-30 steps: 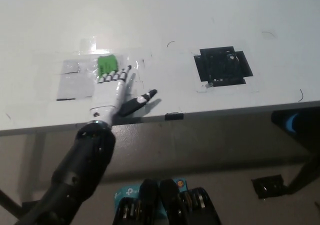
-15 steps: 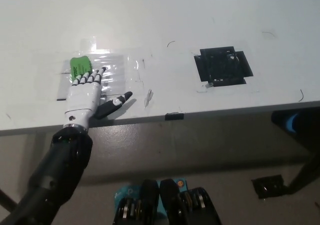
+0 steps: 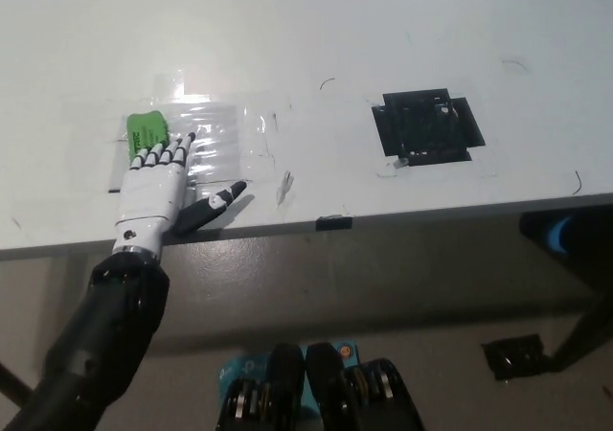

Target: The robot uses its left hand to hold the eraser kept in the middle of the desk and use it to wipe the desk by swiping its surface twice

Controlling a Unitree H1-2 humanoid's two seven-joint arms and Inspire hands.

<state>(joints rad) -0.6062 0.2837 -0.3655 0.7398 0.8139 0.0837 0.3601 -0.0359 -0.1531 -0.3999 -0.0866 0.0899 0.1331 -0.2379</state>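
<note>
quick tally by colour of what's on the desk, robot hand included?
Green: 1, the eraser
White: 1, the left hand pressing flat on the eraser
Black: 1, the taped square patch
Clear: 1, the plastic sheet taped to the desk
Total: 4

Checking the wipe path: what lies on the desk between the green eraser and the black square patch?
In the head view, between the green eraser and black patch lie clear taped film and bare white desk.

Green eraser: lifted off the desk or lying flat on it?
Flat on the desk: the green eraser lies under the left hand fingertips, pressed down.
</note>
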